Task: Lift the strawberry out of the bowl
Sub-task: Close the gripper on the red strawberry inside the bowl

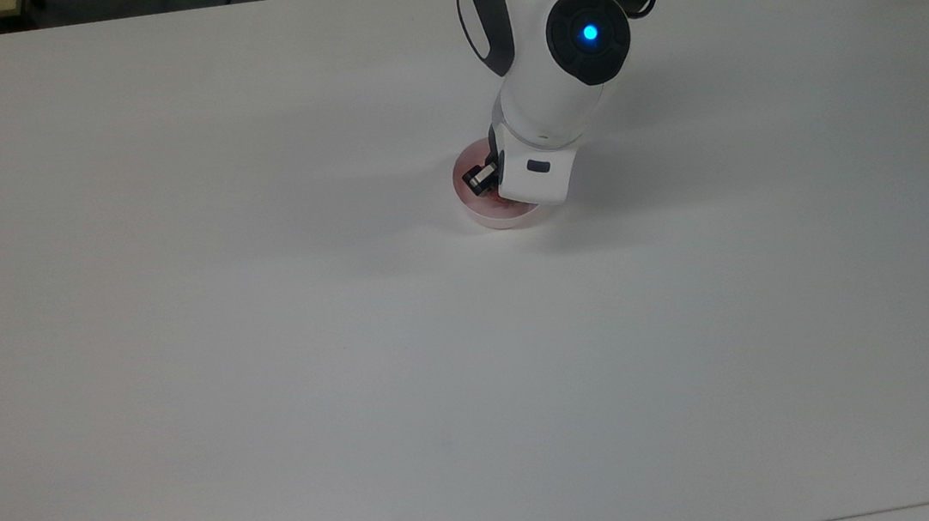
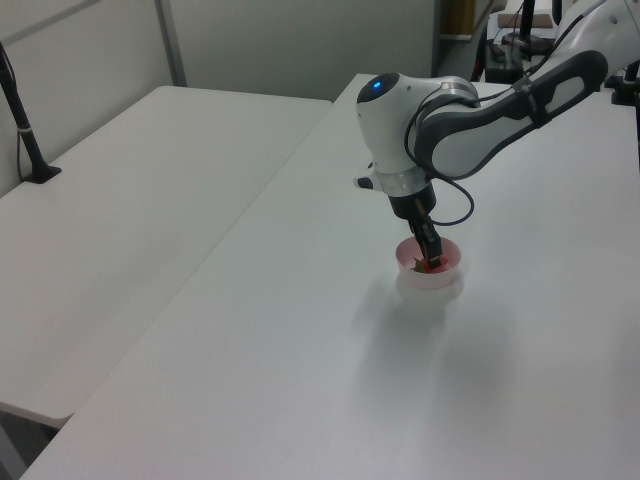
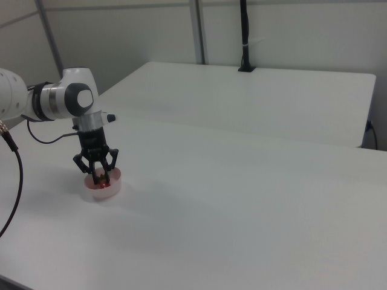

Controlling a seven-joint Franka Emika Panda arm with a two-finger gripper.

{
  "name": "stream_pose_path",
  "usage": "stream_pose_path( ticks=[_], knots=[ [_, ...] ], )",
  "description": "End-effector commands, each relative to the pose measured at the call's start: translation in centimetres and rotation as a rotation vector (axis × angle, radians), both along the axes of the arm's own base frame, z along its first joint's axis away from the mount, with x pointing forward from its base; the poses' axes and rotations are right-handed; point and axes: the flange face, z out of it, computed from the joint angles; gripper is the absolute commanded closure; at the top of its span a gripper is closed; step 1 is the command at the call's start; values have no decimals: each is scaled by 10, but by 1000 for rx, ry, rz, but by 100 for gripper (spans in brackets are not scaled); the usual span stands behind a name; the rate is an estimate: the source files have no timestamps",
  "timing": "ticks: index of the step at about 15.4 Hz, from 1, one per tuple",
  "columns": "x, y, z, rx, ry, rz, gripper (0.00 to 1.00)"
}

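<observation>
The pale pink bowl stands on the white table under the arm's wrist. My gripper reaches straight down into it. In the right view its two black fingers converge on a small red strawberry inside the bowl. In the left view a bit of red and green, the strawberry, shows at the fingertips. From above, the white hand hides most of the bowl's inside; one black finger sticks out on the top view's left.
The bowl stands on a wide white table. A second white table adjoins it, with a black clamped post. A black cable hangs from the arm.
</observation>
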Motion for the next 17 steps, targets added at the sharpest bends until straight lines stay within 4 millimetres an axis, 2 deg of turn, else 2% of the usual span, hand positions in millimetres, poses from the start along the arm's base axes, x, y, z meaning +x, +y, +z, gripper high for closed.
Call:
stream_pose_path(
  ticks=[1, 5, 7, 8, 9, 10, 12, 17],
  knots=[
    [-2, -2, 15, 4, -12, 3, 70],
    [1, -2, 63, 37, -47, -23, 73],
    [2, -4, 64, 42, -46, -29, 71],
    [1, -3, 59, 39, -39, -29, 49],
    [0, -4, 51, 33, -30, -31, 22],
    [-2, -4, 44, 27, -19, -35, 12],
    [-1, -5, 28, 18, -16, -32, 8],
    [-1, -6, 0, 3, -15, -18, 10]
  ],
)
